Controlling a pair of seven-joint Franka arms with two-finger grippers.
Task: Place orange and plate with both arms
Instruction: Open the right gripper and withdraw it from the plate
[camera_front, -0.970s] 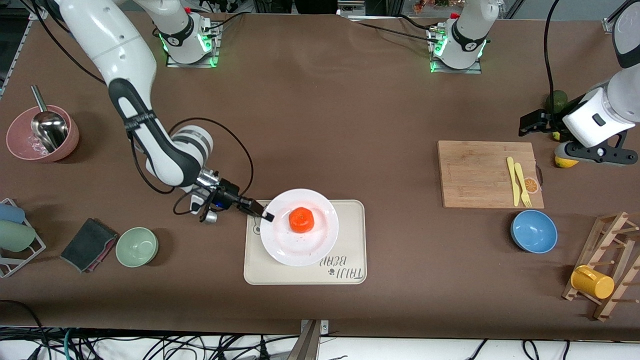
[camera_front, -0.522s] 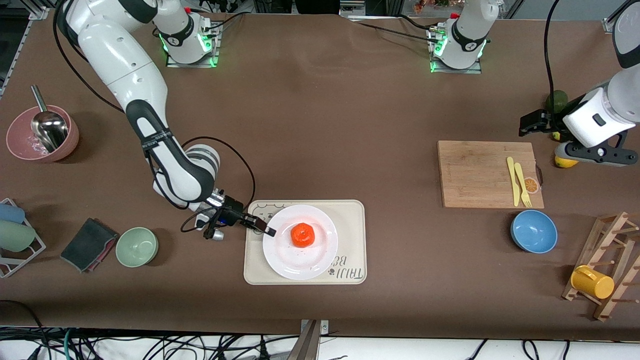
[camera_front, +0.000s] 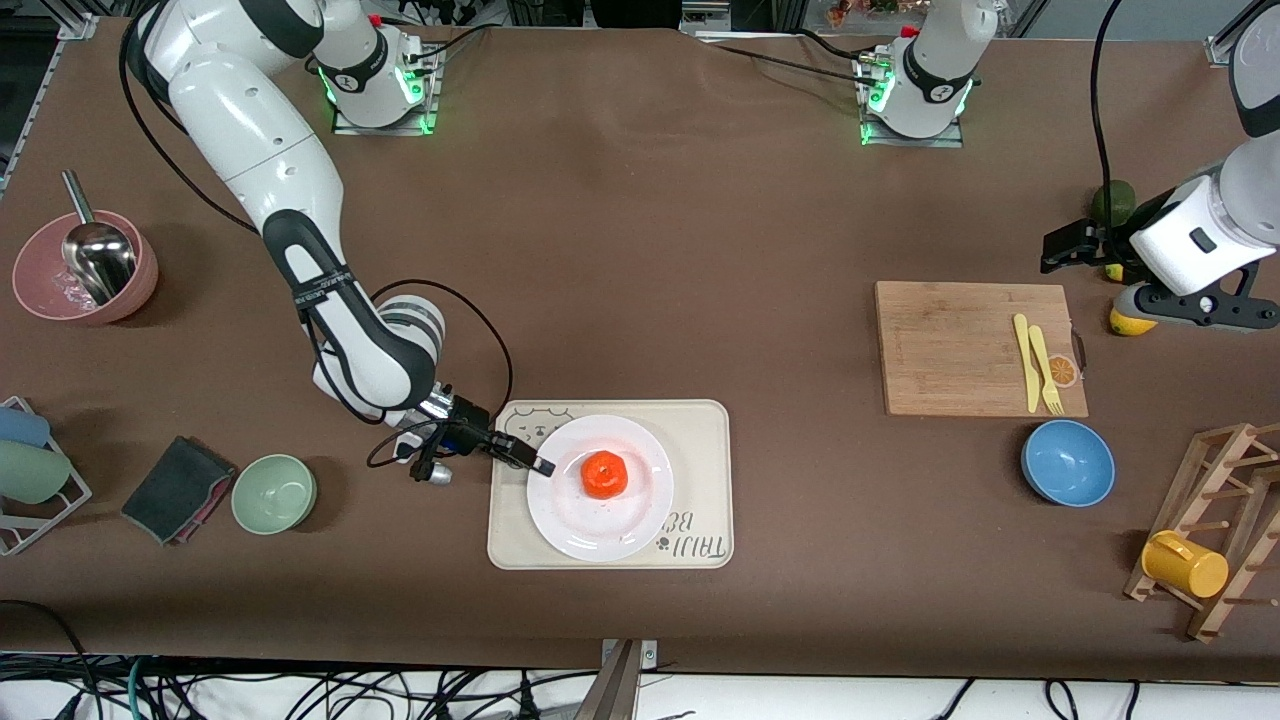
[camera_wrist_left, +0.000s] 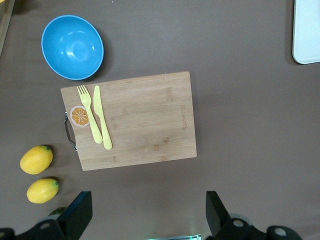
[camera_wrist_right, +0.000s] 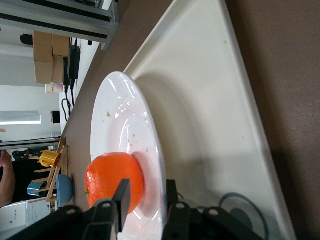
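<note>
The orange (camera_front: 604, 473) sits in the middle of the white plate (camera_front: 600, 525), which rests on the beige tray (camera_front: 700, 430). My right gripper (camera_front: 540, 466) is low at the plate's edge toward the right arm's end. It is open, one finger above and one below the rim, with a gap to the upper finger. In the right wrist view the orange (camera_wrist_right: 107, 175) and the plate (camera_wrist_right: 125, 115) lie just past my right gripper (camera_wrist_right: 146, 197). My left gripper (camera_front: 1075, 245) waits, open and holding nothing (camera_wrist_left: 147, 220), over the table by the lemons.
A wooden cutting board (camera_front: 975, 345) with a yellow fork and knife lies toward the left arm's end, with a blue bowl (camera_front: 1067, 462) nearer the camera. Two lemons (camera_wrist_left: 36, 160) lie beside the board. A green bowl (camera_front: 274, 493), dark cloth (camera_front: 178, 488) and pink bowl (camera_front: 85, 268) are at the right arm's end.
The right arm carried the plate with the orange toward the camera and down onto the tray. Its fingers have since parted from the rim. The left arm has barely moved.
</note>
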